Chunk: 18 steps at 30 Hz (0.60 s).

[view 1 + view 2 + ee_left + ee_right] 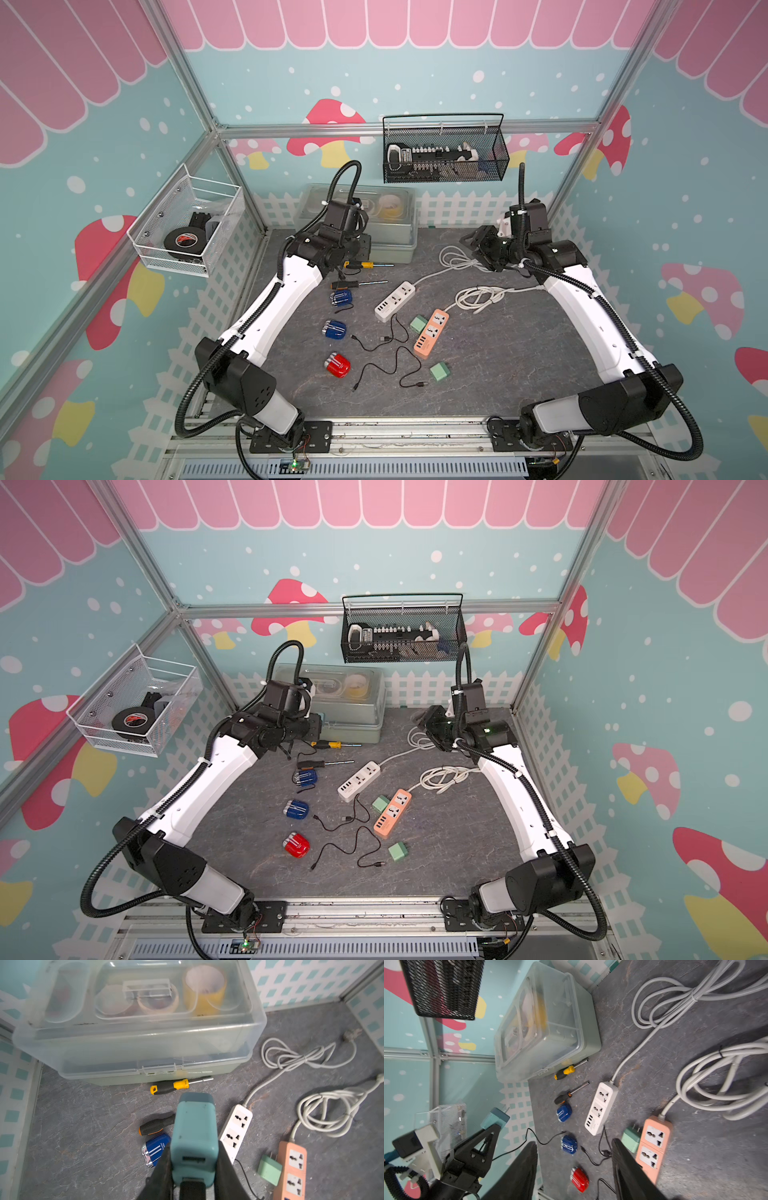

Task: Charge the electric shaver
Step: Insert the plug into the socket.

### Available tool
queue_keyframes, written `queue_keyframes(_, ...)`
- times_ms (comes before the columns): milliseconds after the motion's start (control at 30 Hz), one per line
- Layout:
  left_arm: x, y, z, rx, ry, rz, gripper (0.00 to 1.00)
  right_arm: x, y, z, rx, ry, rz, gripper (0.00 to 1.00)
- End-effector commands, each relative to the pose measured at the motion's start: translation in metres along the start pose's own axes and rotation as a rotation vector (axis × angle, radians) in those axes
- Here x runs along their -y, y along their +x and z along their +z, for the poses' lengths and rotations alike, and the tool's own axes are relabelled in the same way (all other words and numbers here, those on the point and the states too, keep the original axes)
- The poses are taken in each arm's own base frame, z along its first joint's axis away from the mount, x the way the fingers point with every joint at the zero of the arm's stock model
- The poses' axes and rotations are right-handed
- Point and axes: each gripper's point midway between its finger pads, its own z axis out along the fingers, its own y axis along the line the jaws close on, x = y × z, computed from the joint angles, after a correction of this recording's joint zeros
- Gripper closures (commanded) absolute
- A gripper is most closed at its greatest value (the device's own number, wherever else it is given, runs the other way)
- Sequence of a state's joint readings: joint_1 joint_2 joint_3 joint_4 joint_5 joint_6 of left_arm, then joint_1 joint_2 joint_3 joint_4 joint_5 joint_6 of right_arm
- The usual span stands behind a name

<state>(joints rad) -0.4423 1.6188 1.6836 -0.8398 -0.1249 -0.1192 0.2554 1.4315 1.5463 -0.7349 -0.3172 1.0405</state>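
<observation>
Left wrist view — left pincer clamps teal adapter lengthwise, USB port facing camera.

We've got the box at the back, two screwdrivers just before it, shavers lined up down the left, two strips in the centre, an adapter just beside the front strip.

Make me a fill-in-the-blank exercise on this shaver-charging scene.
1. The left gripper is shut on a teal adapter; the right gripper is ____.
2. Two blue shavers lie near a third shaver coloured ____.
3. The screwdrivers on the table number ____.
Missing words: open; red; two.
</observation>
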Motion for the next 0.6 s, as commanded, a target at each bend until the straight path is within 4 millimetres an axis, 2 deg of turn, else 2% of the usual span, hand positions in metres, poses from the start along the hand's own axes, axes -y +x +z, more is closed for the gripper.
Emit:
queue_keyframes(0, 0.035, 0.032, 0.035, -0.149, 0.152, 0.175, 1.0, 0.004, 0.015, 0.001, -0.077, 0.007, -0.13, 0.44)
queue_keyframes(133, 0.064, 0.046, 0.069, -0.249, 0.294, 0.205, 1.0, 0.004, 0.027, 0.001, -0.148, -0.003, -0.225, 0.47)
queue_keyframes(267, 0.091, 0.047, 0.093, -0.271, 0.334, 0.249, 1.0, 0.038, 0.045, 0.014, -0.217, 0.081, -0.259, 0.49)
queue_keyframes(367, 0.111, 0.053, 0.111, -0.28, 0.309, 0.344, 1.0, 0.053, 0.056, 0.024, -0.254, 0.098, -0.22, 0.51)
queue_keyframes(567, 0.122, 0.069, 0.136, -0.368, 0.289, 0.39, 1.0, 0.057, 0.057, 0.024, -0.254, 0.114, -0.212, 0.52)
